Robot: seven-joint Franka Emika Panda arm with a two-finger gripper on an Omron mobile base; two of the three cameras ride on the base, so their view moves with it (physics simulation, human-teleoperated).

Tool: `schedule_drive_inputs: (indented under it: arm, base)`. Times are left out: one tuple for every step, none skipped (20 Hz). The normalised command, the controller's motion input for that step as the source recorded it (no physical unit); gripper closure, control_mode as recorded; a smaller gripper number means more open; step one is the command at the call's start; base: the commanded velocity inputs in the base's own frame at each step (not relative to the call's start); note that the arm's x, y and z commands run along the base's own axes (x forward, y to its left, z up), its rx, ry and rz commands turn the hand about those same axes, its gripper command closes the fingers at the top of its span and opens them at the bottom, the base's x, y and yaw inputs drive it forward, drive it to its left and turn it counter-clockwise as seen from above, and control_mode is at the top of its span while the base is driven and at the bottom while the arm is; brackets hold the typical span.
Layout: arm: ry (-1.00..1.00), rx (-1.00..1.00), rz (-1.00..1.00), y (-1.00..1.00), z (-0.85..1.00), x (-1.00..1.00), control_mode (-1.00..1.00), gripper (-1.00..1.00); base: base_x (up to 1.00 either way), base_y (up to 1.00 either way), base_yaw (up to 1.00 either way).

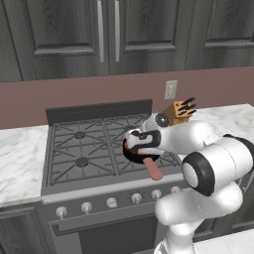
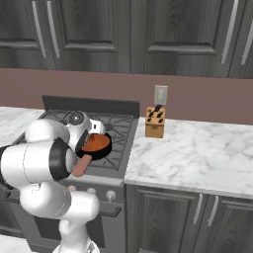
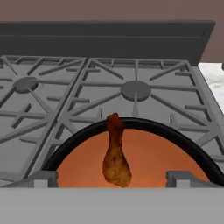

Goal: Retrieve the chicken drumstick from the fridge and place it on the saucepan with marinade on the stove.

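Note:
The chicken drumstick (image 3: 116, 159) is a reddish-brown piece lying on the orange-red sauce of the saucepan with marinade (image 3: 175, 157), thin end pointing toward the back burners. My gripper (image 3: 113, 179) hovers just above it, open, each grey fingertip (image 3: 43, 178) well clear of the meat. The black saucepan (image 1: 144, 155) sits on the stove's (image 1: 84, 149) front right burner, its pale handle (image 1: 155, 169) sticking out over the front edge. From the right side, the saucepan (image 2: 98, 144) shows beside my white hand on the stove (image 2: 121, 129). The fridge is out of view.
A wooden knife block (image 2: 154, 123) stands on the marble counter (image 2: 197, 153) right of the stove, under a wall outlet (image 2: 160, 94). Silver knobs (image 1: 111, 202) line the stove front. Dark cabinets hang above. More marble counter (image 1: 20, 158) lies left of the stove.

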Motion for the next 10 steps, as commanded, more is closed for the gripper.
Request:
schedule_drive_inputs:
  arm:
    - [-0.23, 0.00, 0.00, -0.19, 0.29, -1.00, -1.00, -1.00]
    - [-0.26, 0.00, 0.00, -0.22, 0.19, -1.00, -1.00, -1.00]
    - [-0.22, 0.00, -0.03, -0.29, 0.14, -1.00, -1.00, -1.00]
    - [-0.23, 0.00, -0.03, -0.26, 0.16, -1.00, -1.00, -1.00]
    - [-0.22, 0.00, -0.03, -0.30, 0.26, -1.00, -1.00, -1.00]
    - [-0.20, 0.00, -0.04, -0.31, 0.36, -1.00, -1.00, -1.00]
    - [-0.12, 0.00, -0.05, -0.29, 0.67, -1.00, -1.00, -1.00]
    - [-0.04, 0.00, -0.06, -0.26, 0.93, -1.00, -1.00, -1.00]
    - [0.00, 0.00, -0.07, -0.16, 1.00, -1.00, -1.00, -1.00]
    - [0.04, 0.00, -0.11, 0.00, 1.00, -1.00, -1.00, -1.00]
  base:
    - [0.00, 0.00, 0.00]
    - [0.00, 0.00, 0.00]
    - [0.00, 0.00, 0.00]
    - [0.00, 0.00, 0.00]
    - [0.00, 0.00, 0.00]
    - [0.00, 0.00, 0.00]
    - [0.00, 0.00, 0.00]
    - [0.00, 0.00, 0.00]
    - [0.00, 0.00, 0.00]
    - [0.00, 0.00, 0.00]
